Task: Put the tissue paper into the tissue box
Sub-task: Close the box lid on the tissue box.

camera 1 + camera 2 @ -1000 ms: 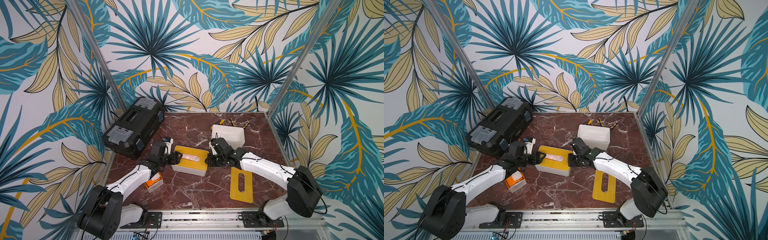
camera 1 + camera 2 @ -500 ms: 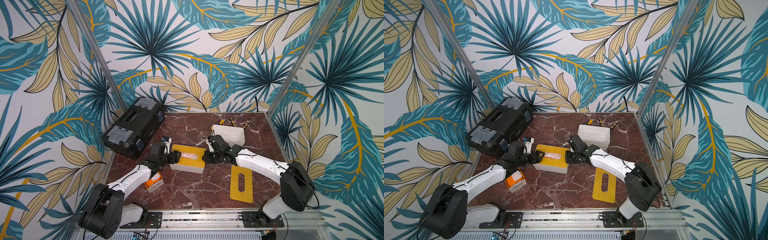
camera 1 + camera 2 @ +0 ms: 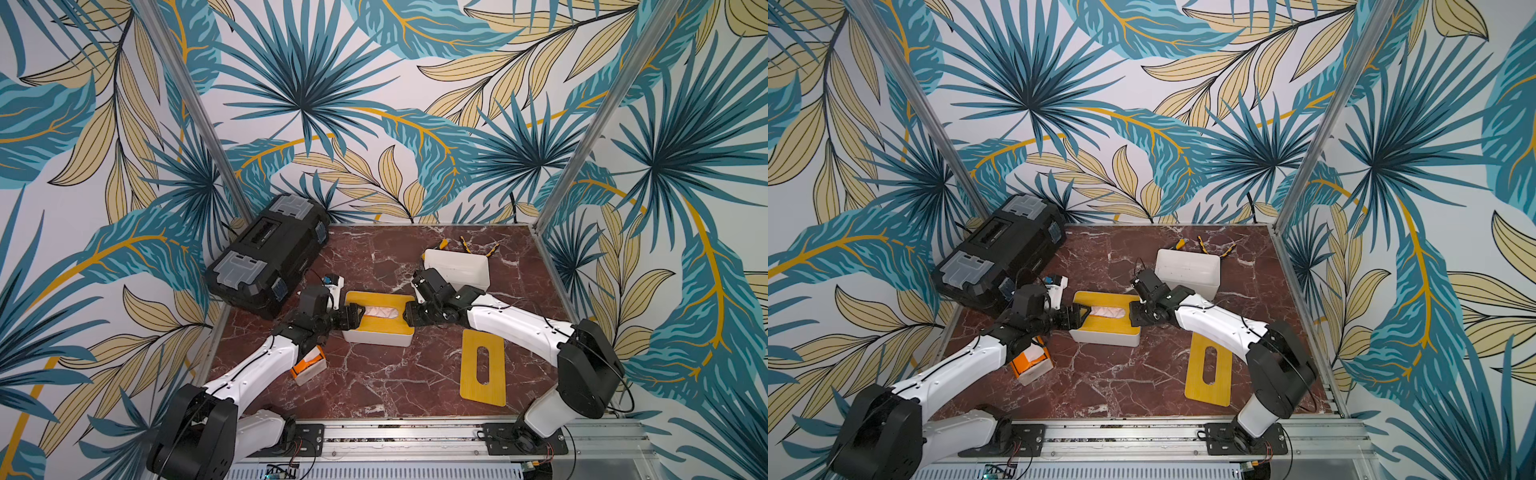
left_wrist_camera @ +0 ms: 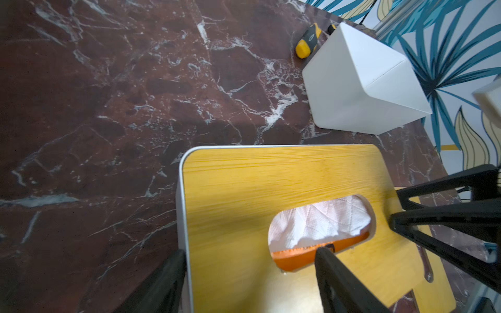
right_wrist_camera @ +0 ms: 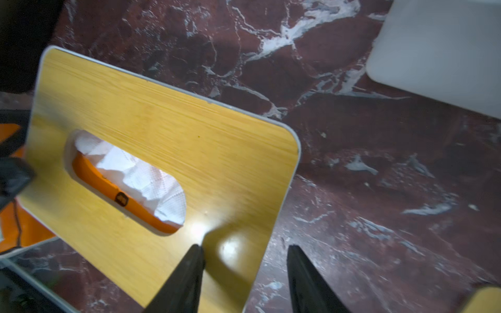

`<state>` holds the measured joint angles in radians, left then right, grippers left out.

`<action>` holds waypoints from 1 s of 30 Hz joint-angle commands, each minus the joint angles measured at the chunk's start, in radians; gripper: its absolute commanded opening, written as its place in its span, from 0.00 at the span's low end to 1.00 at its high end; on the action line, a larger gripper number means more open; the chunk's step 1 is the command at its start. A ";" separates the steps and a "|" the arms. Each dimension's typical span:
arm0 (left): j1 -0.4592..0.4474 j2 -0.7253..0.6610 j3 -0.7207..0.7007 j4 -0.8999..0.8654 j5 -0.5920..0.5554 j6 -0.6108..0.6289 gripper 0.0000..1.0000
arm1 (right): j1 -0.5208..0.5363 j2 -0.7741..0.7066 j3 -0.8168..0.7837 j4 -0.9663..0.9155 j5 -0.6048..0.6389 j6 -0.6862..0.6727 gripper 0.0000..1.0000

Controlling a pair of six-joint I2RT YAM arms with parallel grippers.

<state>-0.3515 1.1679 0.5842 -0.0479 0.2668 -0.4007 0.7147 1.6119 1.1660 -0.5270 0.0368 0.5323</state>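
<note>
Marble table (image 3: 374,386) carries the box (image 3: 374,338); tissue (image 3: 379,311) sits inside, showing through the opening in the lid (image 3: 374,298). Left gripper (image 3: 354,318) and right gripper (image 3: 409,318) flank the box ends, jaws parted, holding nothing.

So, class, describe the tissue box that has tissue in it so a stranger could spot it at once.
Start at the black toolbox in the table's far left corner, then come toward the middle, where the tissue box stands. Unlike the plain white box behind it and the loose lid lying flat, it wears its yellow lid, with white tissue in the slot.
</note>
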 commanded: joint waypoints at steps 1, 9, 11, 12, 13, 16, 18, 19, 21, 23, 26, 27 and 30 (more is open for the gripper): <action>-0.009 -0.039 -0.026 0.024 0.038 -0.003 0.81 | 0.002 -0.014 0.036 -0.139 0.127 -0.052 0.54; -0.008 -0.038 -0.046 0.076 0.042 -0.017 0.86 | -0.003 0.028 0.048 -0.047 0.075 -0.047 0.39; -0.009 -0.033 -0.053 0.095 0.044 -0.019 0.86 | -0.003 0.064 0.069 -0.052 0.059 -0.041 0.33; -0.009 -0.030 -0.059 0.108 0.040 -0.022 0.86 | -0.003 0.084 0.080 -0.056 0.050 -0.038 0.27; -0.008 -0.028 -0.064 0.120 0.037 -0.024 0.87 | -0.003 0.098 0.086 -0.052 0.040 -0.034 0.22; -0.009 -0.018 -0.084 0.173 0.037 -0.029 0.87 | -0.003 0.126 0.078 -0.008 -0.002 -0.026 0.13; -0.009 -0.006 -0.093 0.203 0.041 -0.030 0.87 | -0.003 0.148 0.072 0.011 -0.022 -0.022 0.11; -0.009 0.000 -0.096 0.214 0.044 -0.030 0.88 | -0.003 0.159 0.071 0.014 -0.027 -0.021 0.10; -0.009 0.008 -0.104 0.239 0.052 -0.032 0.88 | -0.003 0.186 0.057 0.028 -0.045 -0.014 0.06; -0.009 0.010 -0.109 0.252 0.054 -0.032 0.88 | -0.003 0.212 0.048 0.027 -0.057 -0.010 0.04; -0.008 -0.004 -0.107 0.244 0.048 -0.026 0.88 | -0.003 0.240 0.052 -0.010 -0.037 -0.012 0.04; -0.009 -0.015 -0.107 0.240 0.047 -0.024 0.88 | -0.003 0.244 0.062 -0.033 -0.027 -0.016 0.05; -0.009 -0.069 -0.107 0.229 0.046 -0.026 0.91 | -0.003 0.219 0.098 -0.082 -0.005 -0.035 0.11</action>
<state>-0.3569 1.1534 0.5049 0.1650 0.3073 -0.4290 0.7059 1.7634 1.2945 -0.4335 0.0360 0.5129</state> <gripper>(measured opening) 0.903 0.090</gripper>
